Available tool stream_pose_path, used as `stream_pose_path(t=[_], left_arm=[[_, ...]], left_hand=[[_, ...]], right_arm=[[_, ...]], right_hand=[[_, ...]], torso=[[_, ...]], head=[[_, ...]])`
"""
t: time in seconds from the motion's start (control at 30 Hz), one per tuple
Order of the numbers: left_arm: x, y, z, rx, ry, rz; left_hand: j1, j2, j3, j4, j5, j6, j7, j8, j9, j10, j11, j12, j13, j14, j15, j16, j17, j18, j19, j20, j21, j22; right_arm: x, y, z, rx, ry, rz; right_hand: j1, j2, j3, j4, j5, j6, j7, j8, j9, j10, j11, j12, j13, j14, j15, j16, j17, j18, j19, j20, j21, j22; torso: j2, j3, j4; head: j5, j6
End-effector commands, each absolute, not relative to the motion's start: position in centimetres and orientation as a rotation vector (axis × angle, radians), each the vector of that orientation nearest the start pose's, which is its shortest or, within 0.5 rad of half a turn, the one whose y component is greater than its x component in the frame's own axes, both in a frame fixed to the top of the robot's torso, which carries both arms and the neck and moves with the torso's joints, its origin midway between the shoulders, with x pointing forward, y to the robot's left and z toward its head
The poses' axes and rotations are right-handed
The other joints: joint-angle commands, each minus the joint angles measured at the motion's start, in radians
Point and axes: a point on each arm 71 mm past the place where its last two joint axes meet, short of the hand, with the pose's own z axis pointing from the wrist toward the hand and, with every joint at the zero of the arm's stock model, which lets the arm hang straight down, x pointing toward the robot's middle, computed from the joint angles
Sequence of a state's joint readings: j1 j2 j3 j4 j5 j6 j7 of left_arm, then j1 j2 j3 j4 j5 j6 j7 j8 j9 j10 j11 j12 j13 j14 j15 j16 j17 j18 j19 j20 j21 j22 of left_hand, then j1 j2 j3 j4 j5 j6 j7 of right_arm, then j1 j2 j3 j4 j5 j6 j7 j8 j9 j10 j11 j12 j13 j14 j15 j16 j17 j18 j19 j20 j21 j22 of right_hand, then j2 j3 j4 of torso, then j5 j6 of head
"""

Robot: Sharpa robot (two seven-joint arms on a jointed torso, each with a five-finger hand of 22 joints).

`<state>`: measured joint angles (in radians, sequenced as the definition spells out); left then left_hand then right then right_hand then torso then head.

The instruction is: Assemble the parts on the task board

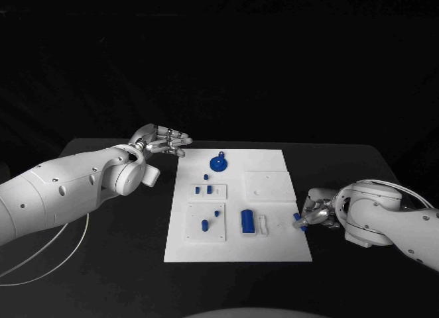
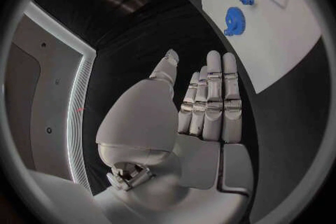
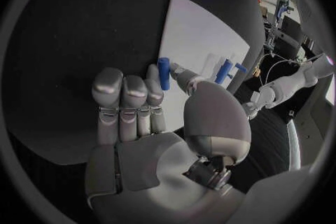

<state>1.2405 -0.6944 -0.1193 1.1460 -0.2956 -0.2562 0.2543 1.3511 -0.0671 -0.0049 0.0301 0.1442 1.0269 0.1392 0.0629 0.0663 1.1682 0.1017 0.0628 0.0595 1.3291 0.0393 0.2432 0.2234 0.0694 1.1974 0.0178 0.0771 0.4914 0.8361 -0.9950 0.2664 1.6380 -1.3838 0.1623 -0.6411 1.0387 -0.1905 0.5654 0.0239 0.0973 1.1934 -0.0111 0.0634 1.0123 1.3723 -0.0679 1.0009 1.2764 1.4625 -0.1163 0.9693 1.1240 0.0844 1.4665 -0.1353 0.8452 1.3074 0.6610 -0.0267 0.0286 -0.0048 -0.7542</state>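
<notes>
The right hand [image 1: 313,216] pinched a small blue peg [image 3: 164,73] at the task board's [image 1: 277,248] right edge, its middle hidden by the thumb; the left hand [image 1: 162,141] hovered empty, fingers extended, off the board's far left corner.

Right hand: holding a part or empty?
Holding. The right hand pinches a small blue peg between thumb and fingertip at the task board edge.
</notes>
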Motion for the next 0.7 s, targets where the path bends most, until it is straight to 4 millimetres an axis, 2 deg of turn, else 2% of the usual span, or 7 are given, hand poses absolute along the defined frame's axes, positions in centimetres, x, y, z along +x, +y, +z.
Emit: stream_pose_path(t=[0.03, 0.23, 0.3, 0.33, 0.43, 0.47, 0.7], left_arm=[[54.82, 24.32, -20.97, -0.877, 1.604, -1.198], [54.82, 24.40, -20.98, -0.878, 1.605, -1.195], [54.82, 24.43, -20.99, -0.879, 1.606, -1.194], [54.82, 24.45, -21.00, -0.880, 1.606, -1.193], [54.82, 24.52, -21.02, -0.882, 1.608, -1.191], [54.82, 24.54, -21.03, -0.883, 1.609, -1.190], [54.83, 24.58, -21.11, -0.886, 1.618, -1.187]], left_hand=[[-0.007, 0.000, 0.000, 0.005, 0.003, -0.007, -0.001, 0.000, 0.000, -0.006, 0.001, 0.004, 0.001, -0.006, 0.003, 0.002, -0.001, -0.017, 0.003, 0.006, 0.000, -0.001], [-0.007, -0.002, 0.001, 0.008, 0.004, -0.008, -0.001, 0.000, 0.000, -0.006, 0.001, 0.003, 0.001, -0.010, 0.004, 0.000, -0.001, -0.017, 0.001, 0.007, -0.001, -0.004], [-0.007, -0.002, 0.001, 0.008, 0.004, -0.008, -0.001, 0.000, 0.000, -0.006, 0.001, 0.003, 0.001, -0.010, 0.004, 0.000, -0.001, -0.017, 0.001, 0.007, -0.001, -0.004], [-0.007, -0.002, 0.001, 0.008, 0.004, -0.008, -0.001, 0.000, 0.000, -0.006, 0.001, 0.003, 0.001, -0.010, 0.004, 0.000, -0.001, -0.017, 0.001, 0.007, -0.001, -0.004], [-0.007, -0.002, 0.001, 0.008, 0.004, -0.008, -0.001, 0.000, 0.000, -0.006, 0.001, 0.003, 0.001, -0.010, 0.004, 0.000, -0.001, -0.017, 0.001, 0.007, -0.001, -0.004], [-0.007, -0.002, 0.001, 0.008, 0.004, -0.008, -0.001, 0.000, 0.000, -0.006, 0.001, 0.003, 0.001, -0.010, 0.004, 0.000, -0.001, -0.017, 0.001, 0.007, -0.001, -0.004], [-0.006, 0.000, 0.002, 0.009, 0.004, -0.008, 0.000, 0.000, 0.000, -0.006, 0.001, 0.003, 0.001, -0.010, 0.004, 0.001, -0.001, -0.017, 0.002, 0.007, -0.001, -0.006]], right_arm=[[42.37, -27.71, -27.24, 0.186, 2.312, 0.114], [42.24, -27.74, -27.62, 0.183, 2.318, 0.108], [42.20, -27.68, -27.67, 0.194, 2.318, 0.117], [42.18, -27.64, -27.68, 0.201, 2.319, 0.124], [42.10, -27.46, -27.64, 0.225, 2.317, 0.147], [42.06, -27.42, -27.61, 0.234, 2.317, 0.155], [41.77, -27.65, -27.33, 0.301, 2.322, 0.196]], right_hand=[[0.000, 0.020, 0.026, -0.025, 0.047, -0.002, -0.006, 0.001, 0.001, 0.001, -0.008, -0.003, 0.000, 0.000, -0.005, -0.006, -0.002, -0.019, 0.057, -0.007, -0.002, 0.019], [-0.019, 0.026, 0.065, -0.071, 0.180, -0.013, -0.005, 0.002, 0.010, -0.001, -0.009, -0.007, -0.002, 0.000, -0.005, -0.008, -0.003, -0.020, 0.056, -0.007, -0.005, 0.019], [-0.026, 0.030, 0.095, -0.093, 0.249, -0.020, -0.001, 0.004, 0.024, -0.002, -0.008, -0.011, -0.004, -0.001, -0.005, -0.008, -0.003, -0.020, 0.056, -0.007, -0.004, 0.020], [-0.030, 0.035, 0.110, -0.104, 0.266, -0.023, 0.001, 0.005, 0.034, -0.001, -0.008, -0.012, -0.005, -0.001, -0.004, -0.008, -0.003, -0.020, 0.056, -0.007, -0.004, 0.020], [-0.045, 0.056, 0.159, -0.131, 0.286, -0.025, 0.011, 0.005, 0.063, 0.000, -0.005, -0.014, -0.007, -0.001, -0.003, -0.010, -0.004, -0.019, 0.056, -0.006, -0.004, 0.022], [-0.070, 0.065, 0.193, -0.156, 0.291, -0.025, 0.012, 0.003, 0.087, 0.002, -0.004, -0.014, -0.007, -0.001, -0.001, -0.010, -0.005, -0.018, 0.057, -0.004, -0.003, 0.024], [-0.075, 0.072, 0.196, -0.169, 0.295, -0.024, 0.014, 0.002, 0.096, 0.001, -0.004, -0.018, -0.009, -0.001, -0.003, -0.012, -0.008, -0.017, 0.056, -0.005, -0.006, 0.023]], torso=[[0.000, -0.0006, -0.0008], [-0.001, -0.0004, -0.0006], [-0.001, -0.0001, -0.0006], [-0.001, 0.0003, -0.0006], [0.000, 0.0009, -0.0016], [0.000, 0.0008, -0.0019], [-0.001, 0.0000, -0.0014]], head=[[0.002, -0.003], [0.000, -0.002], [0.000, -0.002], [0.002, -0.002], [0.003, -0.002], [0.003, -0.003], [0.001, -0.004]])
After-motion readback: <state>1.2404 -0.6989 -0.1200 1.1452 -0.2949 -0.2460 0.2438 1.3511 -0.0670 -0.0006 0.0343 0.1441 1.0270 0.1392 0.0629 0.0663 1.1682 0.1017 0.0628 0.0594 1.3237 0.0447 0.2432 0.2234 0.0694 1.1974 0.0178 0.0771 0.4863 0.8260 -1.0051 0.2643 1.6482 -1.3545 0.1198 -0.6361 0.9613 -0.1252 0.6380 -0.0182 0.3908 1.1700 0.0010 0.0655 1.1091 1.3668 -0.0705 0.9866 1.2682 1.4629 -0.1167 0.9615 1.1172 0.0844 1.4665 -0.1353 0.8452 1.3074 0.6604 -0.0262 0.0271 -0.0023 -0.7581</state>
